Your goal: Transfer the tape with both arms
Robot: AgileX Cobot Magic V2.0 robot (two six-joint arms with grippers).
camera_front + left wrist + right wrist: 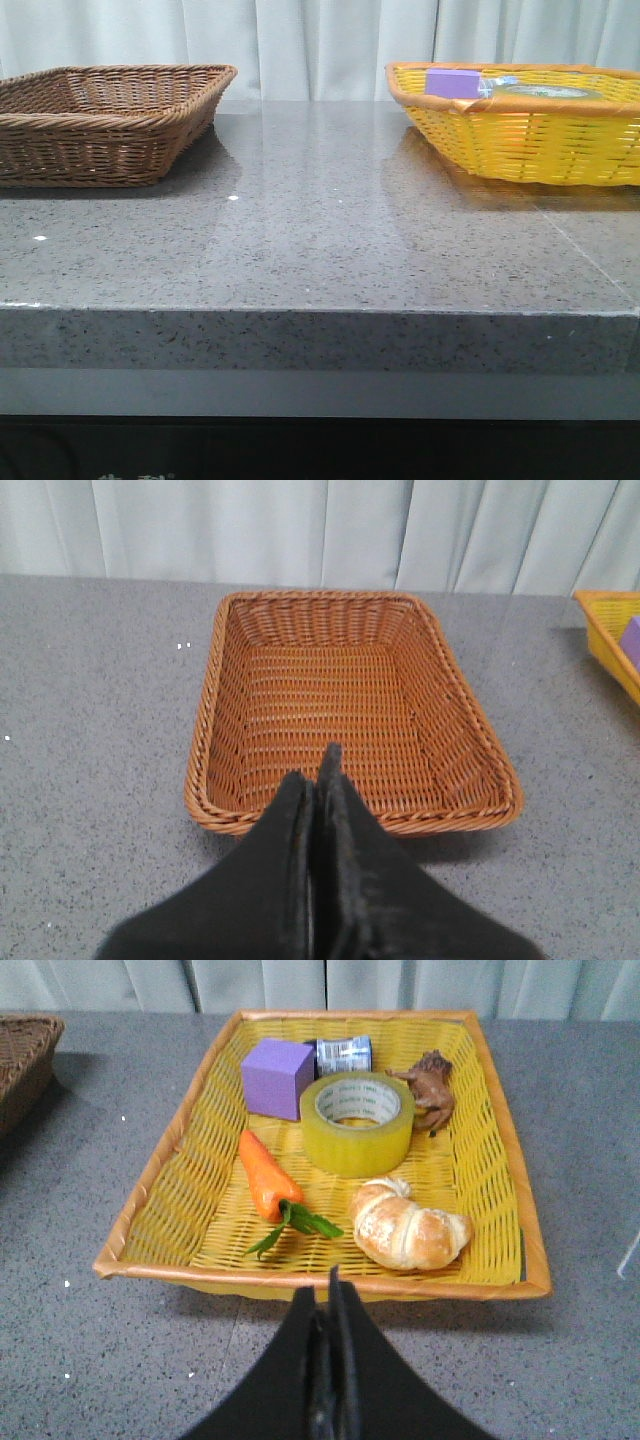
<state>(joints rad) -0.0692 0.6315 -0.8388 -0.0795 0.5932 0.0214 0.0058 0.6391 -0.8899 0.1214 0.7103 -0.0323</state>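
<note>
Yellow basket (500,1160): holds tape (357,1123), flat, beside purple box (276,1078); carrot (266,1175) and croissant (408,1227) nearer its front rim. Left claw (316,780) clenched, empty; right claw (327,1295) likewise.

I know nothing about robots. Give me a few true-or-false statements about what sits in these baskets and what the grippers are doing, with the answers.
1. The tape lies in the yellow basket. True.
2. The brown basket holds a croissant. False: it is empty; the croissant lies in the yellow basket.
3. The right gripper is shut and holds nothing. True.
4. The carrot rests on top of the tape. False: it lies beside it on the basket floor.
5. The left gripper grips the tape. False: it is shut and holds nothing.
</note>
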